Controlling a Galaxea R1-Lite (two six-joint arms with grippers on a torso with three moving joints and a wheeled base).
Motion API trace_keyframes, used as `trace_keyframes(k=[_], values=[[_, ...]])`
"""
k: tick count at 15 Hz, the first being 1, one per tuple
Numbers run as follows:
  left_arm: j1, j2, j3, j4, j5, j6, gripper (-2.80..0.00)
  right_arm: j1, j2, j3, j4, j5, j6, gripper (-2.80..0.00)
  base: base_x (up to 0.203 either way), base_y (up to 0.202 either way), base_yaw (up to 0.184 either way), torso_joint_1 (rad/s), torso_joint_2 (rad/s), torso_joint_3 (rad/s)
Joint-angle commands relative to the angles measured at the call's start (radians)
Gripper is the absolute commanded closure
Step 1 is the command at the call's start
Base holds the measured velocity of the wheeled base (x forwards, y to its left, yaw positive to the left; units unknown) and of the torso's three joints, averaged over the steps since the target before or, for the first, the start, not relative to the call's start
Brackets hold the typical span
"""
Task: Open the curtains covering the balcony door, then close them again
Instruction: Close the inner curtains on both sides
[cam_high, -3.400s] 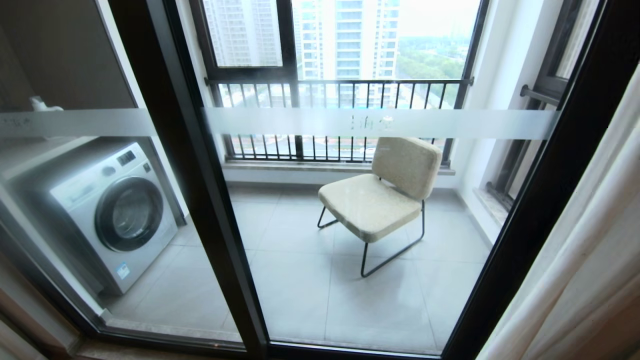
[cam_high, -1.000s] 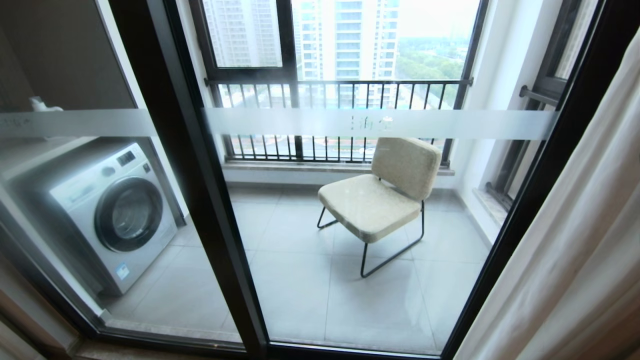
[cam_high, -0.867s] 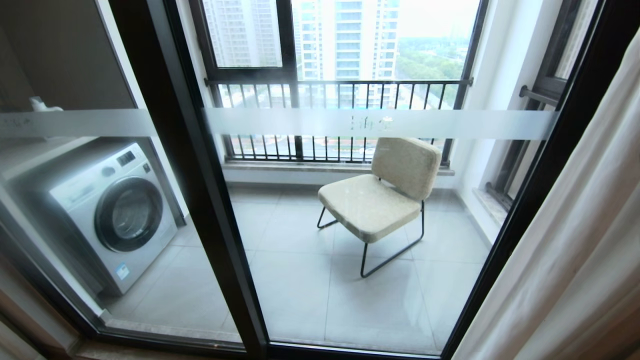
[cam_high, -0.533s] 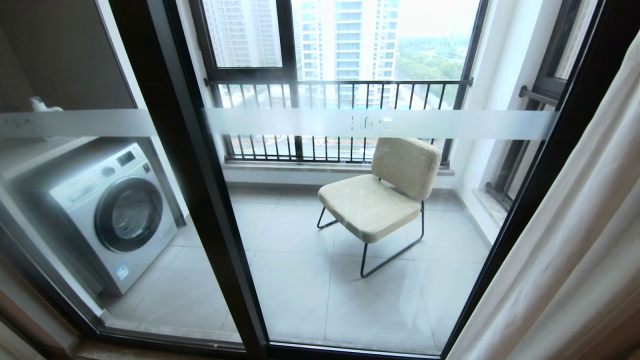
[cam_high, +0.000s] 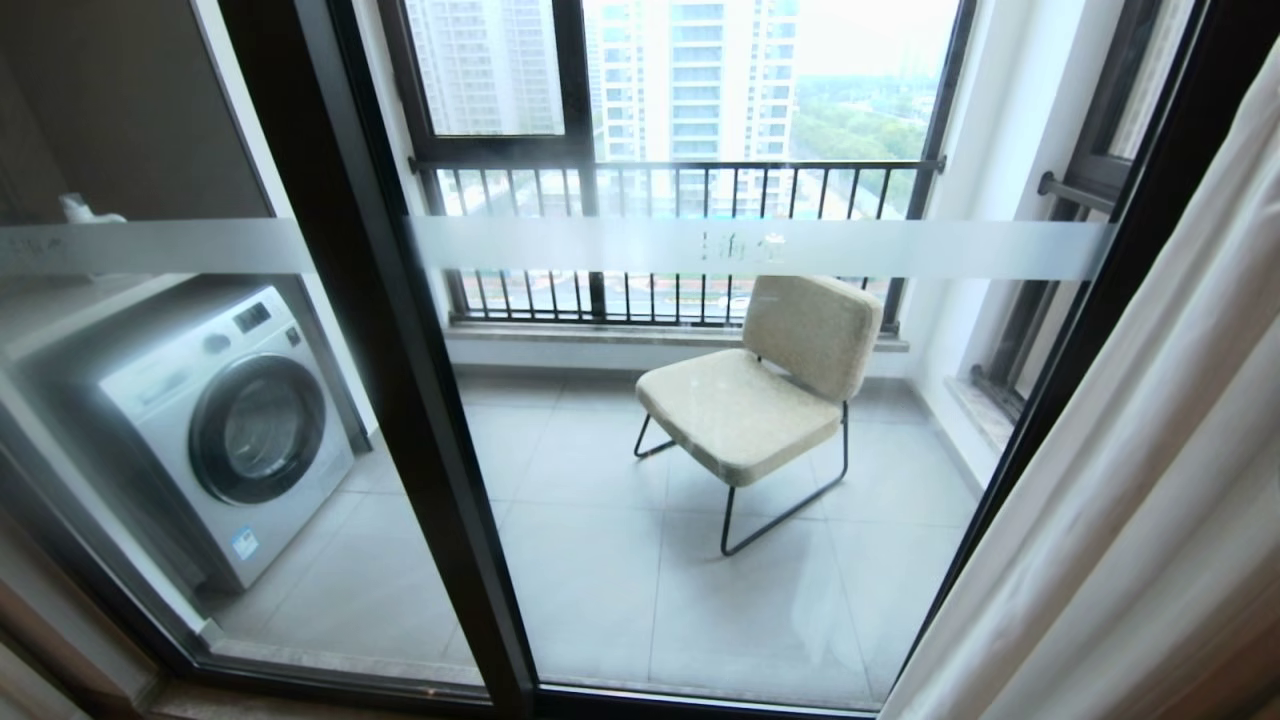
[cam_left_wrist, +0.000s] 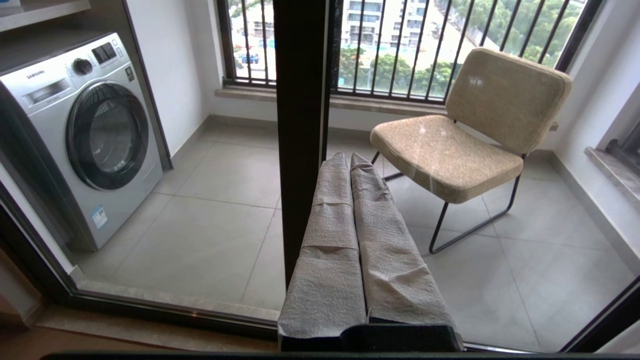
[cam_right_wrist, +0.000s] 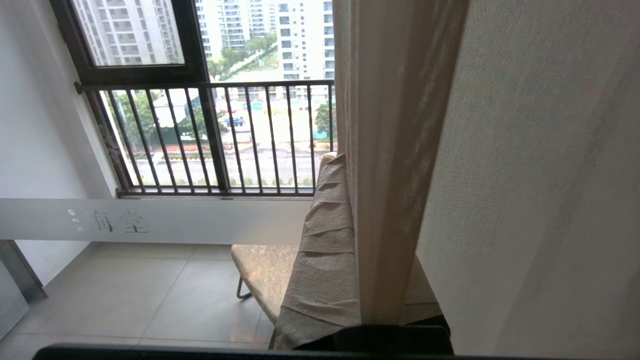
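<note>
The balcony door (cam_high: 400, 400) stands uncovered, black-framed glass crossed by a frosted band (cam_high: 760, 248). The cream curtains (cam_high: 1150, 500) hang bunched at the right edge of the head view, overlapping the door's right frame. Neither gripper shows in the head view. In the right wrist view my right gripper (cam_right_wrist: 350, 170) is shut on a vertical fold of the curtains (cam_right_wrist: 395, 150); one cloth-wrapped finger (cam_right_wrist: 325, 240) shows and the other is mostly hidden behind the fabric. My left gripper (cam_left_wrist: 348, 157) is parked low before the door's middle post (cam_left_wrist: 300, 125), shut and holding nothing.
Behind the glass are a washing machine (cam_high: 225, 430) at the left, a beige chair (cam_high: 760, 400) on black legs in the middle, and the outer window with a barred railing (cam_high: 680, 170). The door sill (cam_high: 350, 680) runs along the floor.
The curtain's edge at the right has crept leftward across the door's right frame, covering a little more of it. The left arm and the door have not moved.
</note>
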Motion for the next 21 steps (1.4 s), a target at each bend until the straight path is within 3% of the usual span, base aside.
trace_keyframes(k=[1, 9, 21], values=[[0.000, 0.001, 0.000, -0.001, 0.000, -0.001, 0.00, 0.000, 0.010, 0.000, -0.001, 0.001, 0.002, 0.00, 0.000, 0.000, 0.000, 0.000, 0.00, 0.000], [0.000, 0.000, 0.000, -0.001, 0.000, -0.002, 0.00, 0.000, 0.012, 0.000, -0.001, 0.001, 0.002, 0.00, 0.000, 0.010, 0.000, -0.001, 0.00, 0.000], [0.000, 0.001, 0.000, -0.001, 0.000, -0.002, 0.00, 0.001, 0.014, -0.002, -0.003, 0.001, 0.001, 0.00, 0.000, 0.187, 0.000, 0.005, 0.00, 0.002]])
